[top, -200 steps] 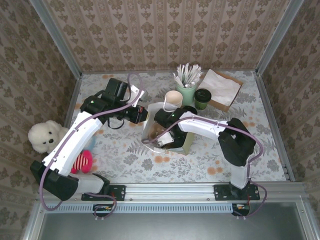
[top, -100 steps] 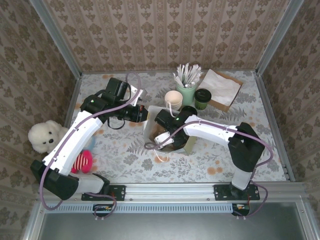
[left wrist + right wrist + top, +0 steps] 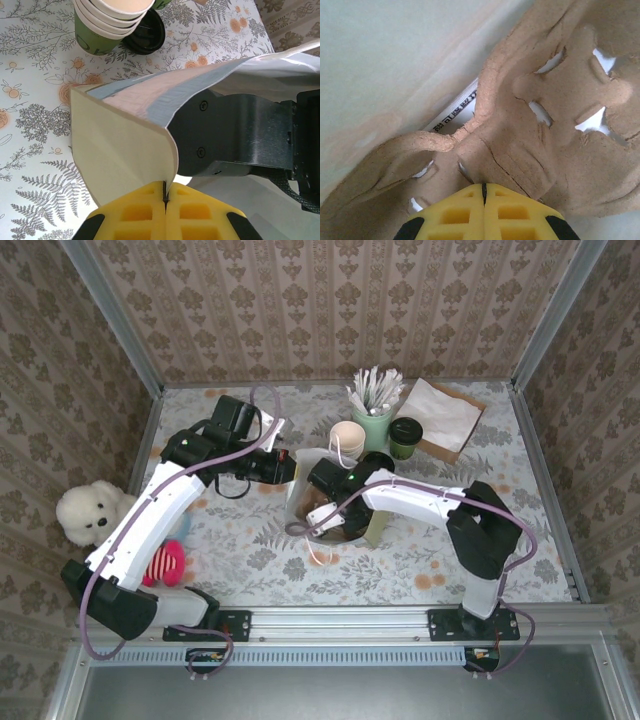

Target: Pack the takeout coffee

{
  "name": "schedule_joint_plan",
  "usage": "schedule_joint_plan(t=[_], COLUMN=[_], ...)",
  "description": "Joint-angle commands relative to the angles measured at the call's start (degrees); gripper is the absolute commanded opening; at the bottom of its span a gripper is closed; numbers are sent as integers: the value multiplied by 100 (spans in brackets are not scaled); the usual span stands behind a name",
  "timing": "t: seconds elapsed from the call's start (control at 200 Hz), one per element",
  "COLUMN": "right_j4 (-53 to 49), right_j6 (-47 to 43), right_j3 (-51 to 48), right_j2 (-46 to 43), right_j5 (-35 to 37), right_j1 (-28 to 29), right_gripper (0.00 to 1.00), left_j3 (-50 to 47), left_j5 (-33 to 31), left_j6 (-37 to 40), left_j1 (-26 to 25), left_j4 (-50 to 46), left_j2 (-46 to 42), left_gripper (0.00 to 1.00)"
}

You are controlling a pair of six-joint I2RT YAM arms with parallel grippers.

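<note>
While left gripper (image 3: 164, 190) pinches the bag (image 3: 120, 145) rim tight, holding its mouth open, I have right gripper (image 3: 483, 187) closed deep inside, against the pulp carrier (image 3: 535, 125); gripped or only pressing, can't tell. Coffee (image 3: 406, 437) stands unpacked, far right, by the sticks cup (image 3: 372, 420). Step, as I read it: seating carrier. Next: open right gripper, still inside the bag. Far rim is crowded by stacked cups (image 3: 347, 440); open table (image 3: 520, 540) near-right.
</note>
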Motion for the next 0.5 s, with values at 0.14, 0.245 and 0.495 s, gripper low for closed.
schedule_joint_plan(t=[0.14, 0.245, 0.495], right_j4=[453, 682, 644], right_j6=[-198, -158, 65], right_j3=[-325, -512, -574], right_j2=[-318, -220, -65], right_j5=[59, -3, -58], right_j1=[124, 65, 38], right_gripper=[0, 0, 0], left_j3=[28, -5, -6], left_j5=[198, 211, 246], left_j6=[-109, -98, -91], left_j1=[70, 70, 79], left_j4=[110, 90, 75], left_j2=[-34, -46, -38], left_gripper=[1, 1, 2])
